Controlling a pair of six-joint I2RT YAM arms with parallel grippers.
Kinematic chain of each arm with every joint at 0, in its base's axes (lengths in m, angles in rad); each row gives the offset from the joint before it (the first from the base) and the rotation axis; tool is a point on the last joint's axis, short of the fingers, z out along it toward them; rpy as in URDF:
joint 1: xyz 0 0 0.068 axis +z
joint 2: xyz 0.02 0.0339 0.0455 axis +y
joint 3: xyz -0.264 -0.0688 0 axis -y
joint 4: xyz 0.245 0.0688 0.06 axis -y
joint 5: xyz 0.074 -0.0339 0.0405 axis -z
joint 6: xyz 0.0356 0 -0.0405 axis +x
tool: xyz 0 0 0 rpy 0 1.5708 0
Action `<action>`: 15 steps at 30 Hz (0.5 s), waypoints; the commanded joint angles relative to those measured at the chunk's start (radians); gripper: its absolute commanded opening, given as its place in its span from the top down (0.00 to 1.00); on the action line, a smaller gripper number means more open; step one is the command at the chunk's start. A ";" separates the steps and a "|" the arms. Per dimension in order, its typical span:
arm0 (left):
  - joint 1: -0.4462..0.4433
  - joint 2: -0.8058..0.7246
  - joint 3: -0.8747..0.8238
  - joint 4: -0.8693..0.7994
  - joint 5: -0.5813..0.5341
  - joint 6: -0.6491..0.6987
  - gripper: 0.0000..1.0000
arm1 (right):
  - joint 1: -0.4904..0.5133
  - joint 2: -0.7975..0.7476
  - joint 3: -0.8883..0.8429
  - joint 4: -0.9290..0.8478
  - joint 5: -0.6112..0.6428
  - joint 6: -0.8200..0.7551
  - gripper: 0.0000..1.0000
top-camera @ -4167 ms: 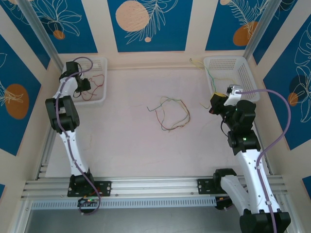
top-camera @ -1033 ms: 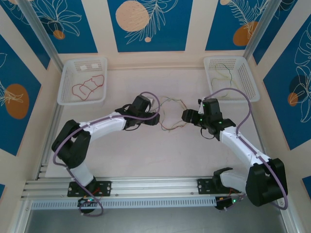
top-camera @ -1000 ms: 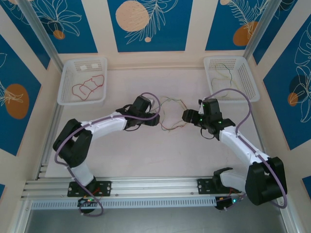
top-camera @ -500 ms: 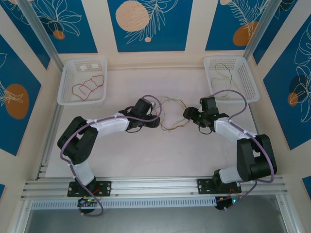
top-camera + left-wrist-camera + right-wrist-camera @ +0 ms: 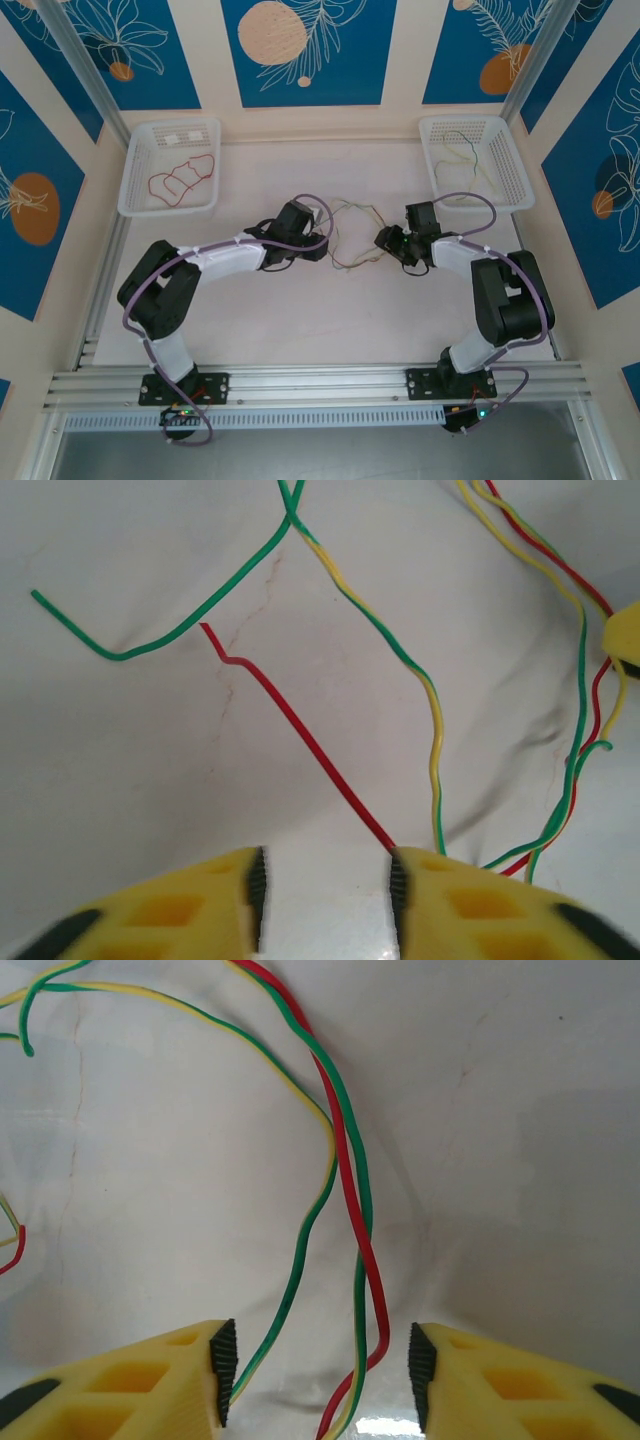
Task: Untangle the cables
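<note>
The left gripper [image 5: 325, 885] hovers above the table with its jaws apart; a red cable [image 5: 300, 738] reaches the inner edge of one finger. The right gripper [image 5: 315, 1365] is likewise parted, and the tangled cables [image 5: 345, 1160] pass between its fingers and extend ahead.

- The cables [image 5: 350, 240] are a loose tangle of thin wires lying flat on the pale worktop [image 5: 260, 310], at the centre of the top view.
- Left wrist view: a red wire [image 5: 300, 735] runs diagonally from a kinked free end at upper left to the bottom centre. A green wire [image 5: 180, 620] curves across the upper left and crosses a green-and-yellow wire [image 5: 400, 658] at the top edge.
- Right wrist view: a red strand [image 5: 338, 1120] and a green strand [image 5: 362, 1290] run down the centre, twisting over each other. A yellow-green strand [image 5: 300, 1250] bends toward the lower left.
- A red loop [image 5: 182, 180] lies in the upper-left basket [image 5: 168, 212]. Pale wires [image 5: 462, 160] lie in the upper-right basket [image 5: 490, 205].
</note>
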 commanded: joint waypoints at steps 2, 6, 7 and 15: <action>-0.010 -0.006 0.022 0.011 0.001 0.014 0.85 | -0.001 0.030 -0.019 0.036 -0.017 0.017 0.54; -0.009 -0.024 0.021 -0.021 -0.047 0.018 1.00 | -0.005 0.035 -0.046 0.081 -0.018 0.014 0.60; -0.009 -0.031 0.017 -0.028 -0.059 0.016 1.00 | -0.006 0.032 -0.053 0.088 -0.018 0.016 0.62; -0.009 -0.123 -0.026 -0.043 -0.159 0.026 1.00 | -0.006 -0.001 -0.066 0.090 -0.016 0.001 0.87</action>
